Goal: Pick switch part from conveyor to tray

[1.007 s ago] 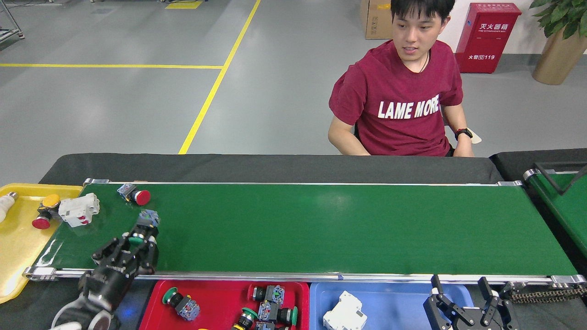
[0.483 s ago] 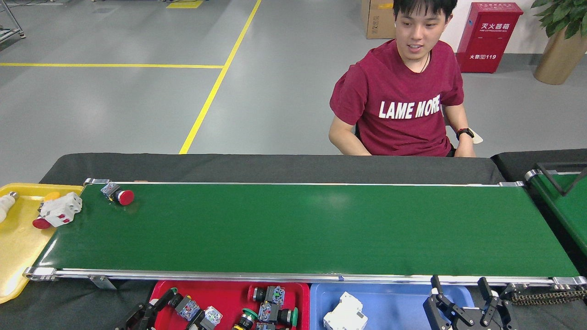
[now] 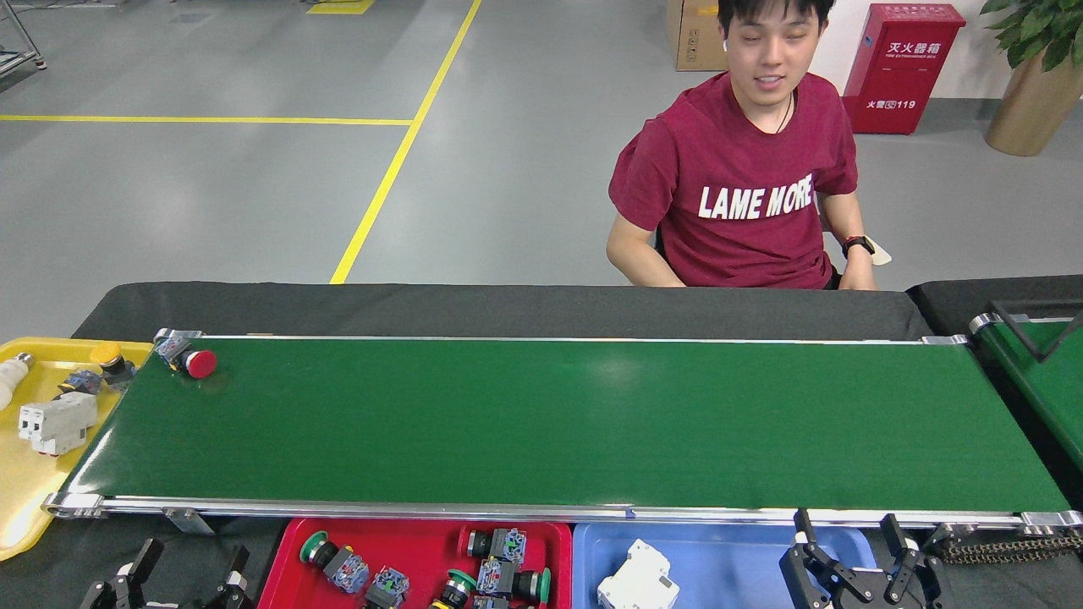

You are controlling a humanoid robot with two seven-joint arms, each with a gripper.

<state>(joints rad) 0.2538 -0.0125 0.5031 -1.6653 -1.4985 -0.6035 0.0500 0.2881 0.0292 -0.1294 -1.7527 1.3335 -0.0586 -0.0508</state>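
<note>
Grey factory floor with yellow lines fills the upper frame, and a person in a red shirt [image 3: 734, 182] sits behind the black-draped bench [image 3: 508, 310]. Across the middle runs the conveyor [image 3: 558, 423], its green belt bare except for one switch part, a red-capped push button [image 3: 188, 359], lying at the belt's upper-left corner just short of the end roller. Its long axis runs roughly along the belt, red cap toward the right, contact block toward the left. Past that end sits a yellow tray [image 3: 34, 499] holding a white breaker [image 3: 56, 423] and a yellow-capped button [image 3: 110, 359]. Along the lower edge are a red tray [image 3: 423, 541] with several buttons and a blue tray [image 3: 728, 558] with another white breaker. The left hand [image 3: 178, 579] sits at the lower left, fingers apart and empty; the right hand [image 3: 856, 558] sits at the lower right, fingers also apart and empty. The button lies up and slightly left of the left hand, across the belt's width, so the left arm is by far the nearer. Judging by its place, it may drop off the end soon.
</note>
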